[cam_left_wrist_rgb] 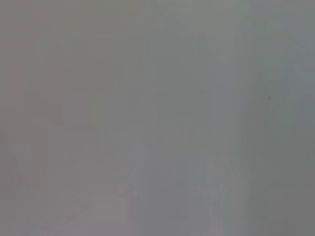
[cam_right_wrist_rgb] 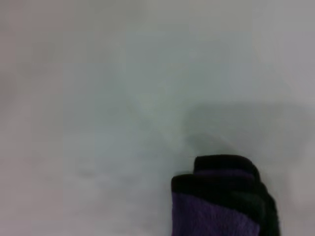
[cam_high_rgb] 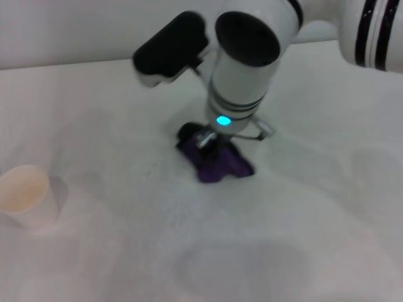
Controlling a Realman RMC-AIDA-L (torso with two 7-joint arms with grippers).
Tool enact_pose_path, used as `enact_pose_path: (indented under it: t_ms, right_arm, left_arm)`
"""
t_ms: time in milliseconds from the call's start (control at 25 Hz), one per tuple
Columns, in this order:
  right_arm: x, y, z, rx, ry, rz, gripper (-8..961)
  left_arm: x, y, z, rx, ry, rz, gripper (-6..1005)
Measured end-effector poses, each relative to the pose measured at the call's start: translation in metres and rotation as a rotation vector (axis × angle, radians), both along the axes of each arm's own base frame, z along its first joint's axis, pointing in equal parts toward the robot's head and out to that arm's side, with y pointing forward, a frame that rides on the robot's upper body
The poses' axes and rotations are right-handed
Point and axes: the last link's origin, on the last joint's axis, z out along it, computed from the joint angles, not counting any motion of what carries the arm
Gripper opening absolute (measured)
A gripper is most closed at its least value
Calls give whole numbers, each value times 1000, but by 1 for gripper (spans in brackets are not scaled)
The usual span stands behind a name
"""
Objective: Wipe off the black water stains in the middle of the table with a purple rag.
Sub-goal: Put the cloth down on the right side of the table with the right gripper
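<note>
The purple rag [cam_high_rgb: 217,162] with black edging lies bunched on the white table [cam_high_rgb: 113,113] near its middle. My right arm comes in from the upper right, and my right gripper [cam_high_rgb: 208,142] points straight down onto the rag and is shut on it, pressing it to the tabletop. The right wrist view shows a folded corner of the rag [cam_right_wrist_rgb: 221,206] close up over bare table [cam_right_wrist_rgb: 98,98]. The black water stains do not show. My left gripper is out of view, and the left wrist view shows only plain grey.
A white paper cup [cam_high_rgb: 26,195] stands at the table's left side, well away from the rag. The table's far edge [cam_high_rgb: 75,63] runs along the back.
</note>
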Motion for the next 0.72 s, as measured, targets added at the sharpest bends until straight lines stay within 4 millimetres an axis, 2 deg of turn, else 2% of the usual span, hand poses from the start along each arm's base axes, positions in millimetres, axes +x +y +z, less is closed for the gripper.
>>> enact_pose_path:
  t_ms: [240, 280, 320, 560, 720]
  right_arm:
    - [24, 9, 39, 124, -98, -66, 159]
    - [30, 7, 51, 152, -92, -85, 160]
    - [30, 7, 51, 152, -92, -85, 161]
    - [45, -6, 92, 213, -40, -128, 166]
    - [69, -14, 117, 266, -71, -197, 170]
  left_arm:
    - [-1, 0, 0, 0, 1, 5, 886]
    - [-1, 0, 0, -1, 1, 6, 886]
    - [-1, 0, 0, -1, 2, 7, 886]
    - [-1, 1, 0, -1, 3, 9, 887]
    - [0, 3, 0, -1, 4, 7, 887]
